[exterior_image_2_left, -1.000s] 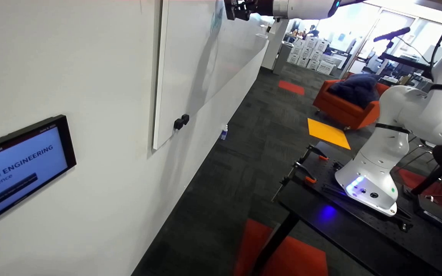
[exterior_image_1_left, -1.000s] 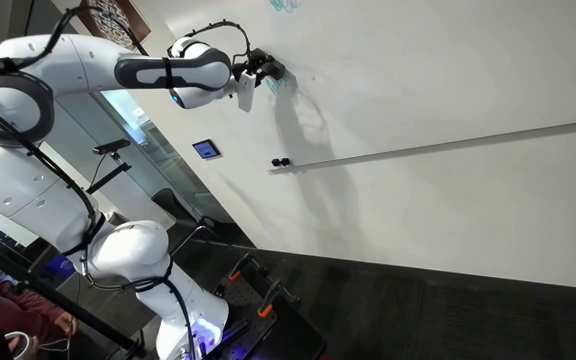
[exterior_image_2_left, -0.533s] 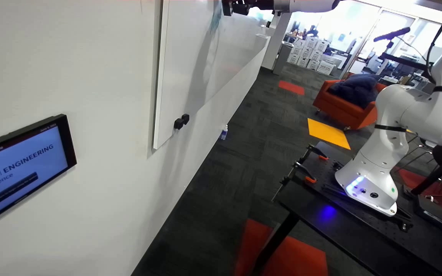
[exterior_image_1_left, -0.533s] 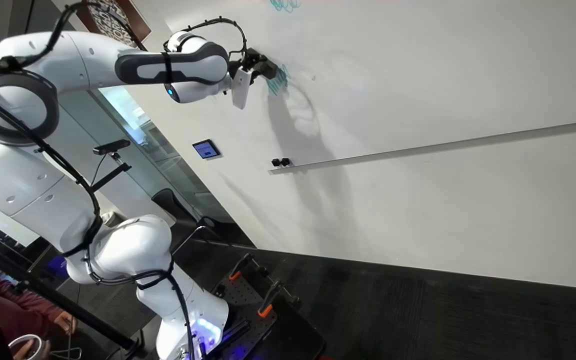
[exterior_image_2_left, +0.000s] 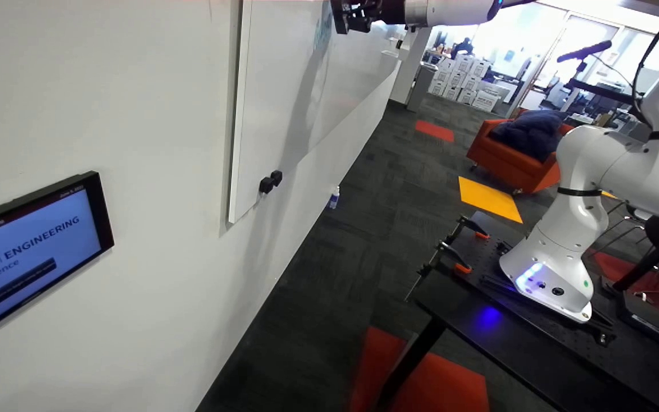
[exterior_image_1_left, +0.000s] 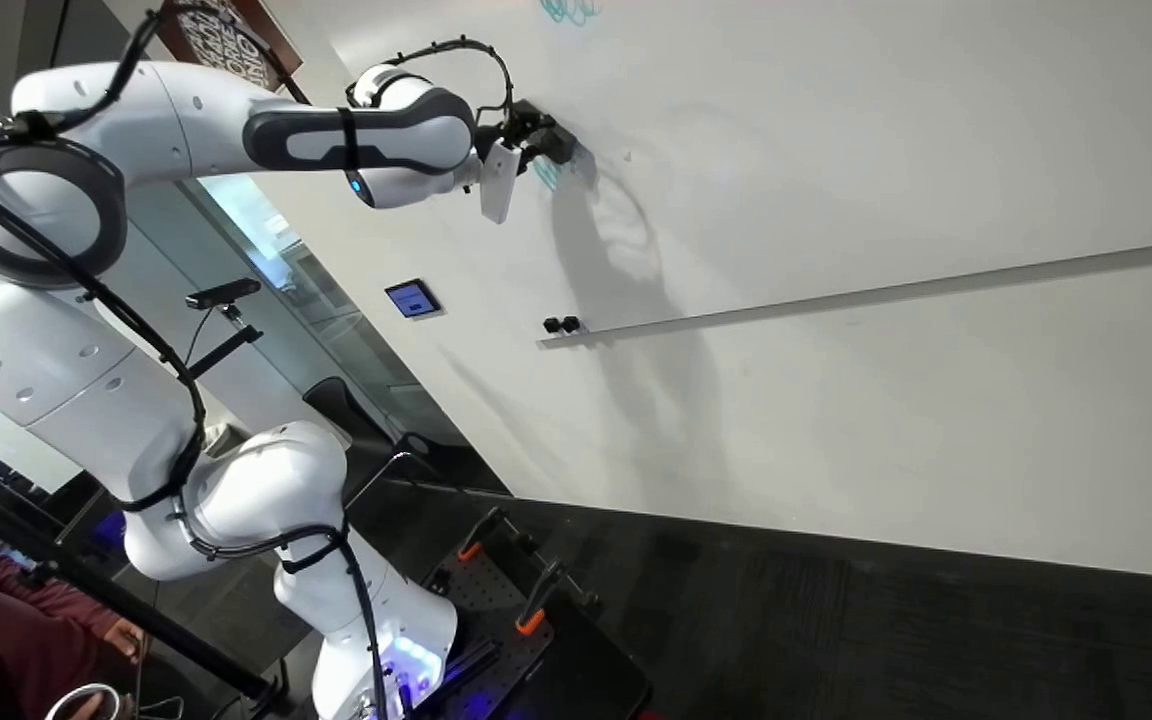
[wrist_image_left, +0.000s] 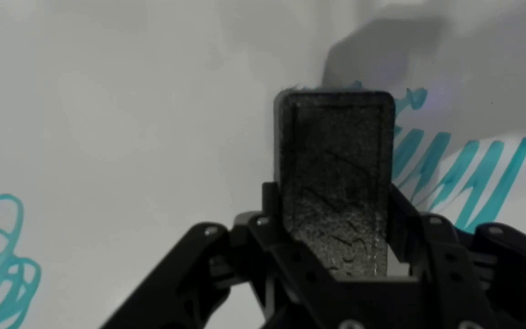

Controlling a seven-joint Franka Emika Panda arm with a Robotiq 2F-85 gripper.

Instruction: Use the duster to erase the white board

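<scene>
The duster (wrist_image_left: 336, 160), a black oblong block, is held between the fingers of my gripper (wrist_image_left: 331, 214), which is shut on its sides. In both exterior views the duster (exterior_image_1_left: 558, 146) (exterior_image_2_left: 339, 16) is at or very near the white board (exterior_image_1_left: 836, 150) (exterior_image_2_left: 275, 86); I cannot tell if it touches. A teal zigzag scribble (wrist_image_left: 477, 178) lies right of the duster in the wrist view, and the duster hides part of it. The scribble also shows in the exterior views (exterior_image_1_left: 546, 174) (exterior_image_2_left: 322, 34). A looped teal scribble (wrist_image_left: 2, 260) is at the wrist view's left and high up in an exterior view (exterior_image_1_left: 569, 10).
Two small black blocks (exterior_image_1_left: 561, 325) (exterior_image_2_left: 270, 181) sit at the board's lower corner, on the grey ledge (exterior_image_1_left: 836, 295). A wall tablet (exterior_image_1_left: 413, 298) (exterior_image_2_left: 38, 246) hangs beside the board. The arm stands on a black table (exterior_image_2_left: 478, 320) with orange-tipped clamps.
My gripper and the duster first moved left and up, baring the zigzag scribble, then came back right and slightly down. The duster now covers the scribble's upper part again. The duster stayed held.
</scene>
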